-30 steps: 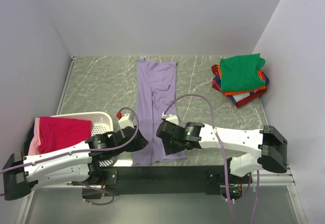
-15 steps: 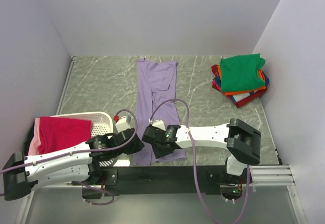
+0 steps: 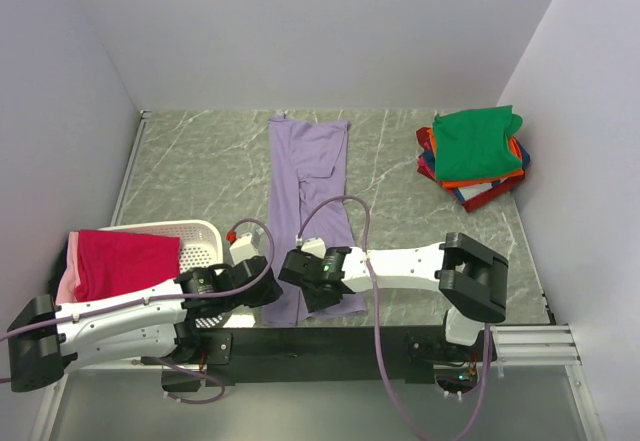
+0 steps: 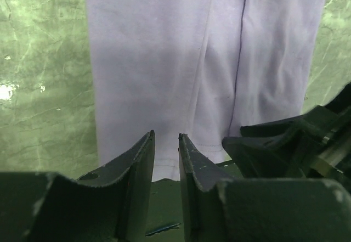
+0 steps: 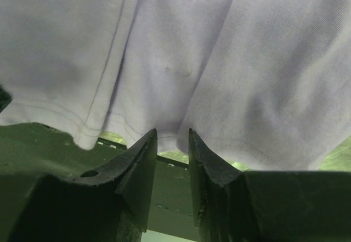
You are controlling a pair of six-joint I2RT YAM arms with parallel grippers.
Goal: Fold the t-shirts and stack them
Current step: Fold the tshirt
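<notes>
**Top external: lavender t-shirt (image 3: 308,176) spread lengthwise, both arms at its near hem**

Top external view has the lavender t-shirt lying flat down the middle of the green marbled table (image 3: 200,171). It is a long narrow shape reaching from the back wall to the near edge. The two arms meet over its near end, the left one at the left corner of the hem and the right one just beside it over the hem's middle.

From the left wrist, the left gripper (image 4: 166,138) stands over the stitched hem with its jaws only a narrow slit apart. Through the slit the cloth shows flat, with the dark beam at the table's near edge below it, and no fabric is seen pinched. The dark body of the other arm sits close on the right of this view.

From the right wrist, the right gripper (image 5: 173,134) looks much the same. Its jaws are a small gap apart and the tips are at the hem line. The cloth lies in soft folds beyond them, and nothing is visibly caught between the fingers.

At the far right corner sits a stack of folded shirts with a green shirt (image 3: 475,141) on top. Orange, blue and red edges show beneath it. At the near left, a magenta-red shirt (image 3: 125,261) and a pink shirt (image 3: 65,286) drape over a white perforated basket (image 3: 200,236), well apart from the lavender one.
</notes>
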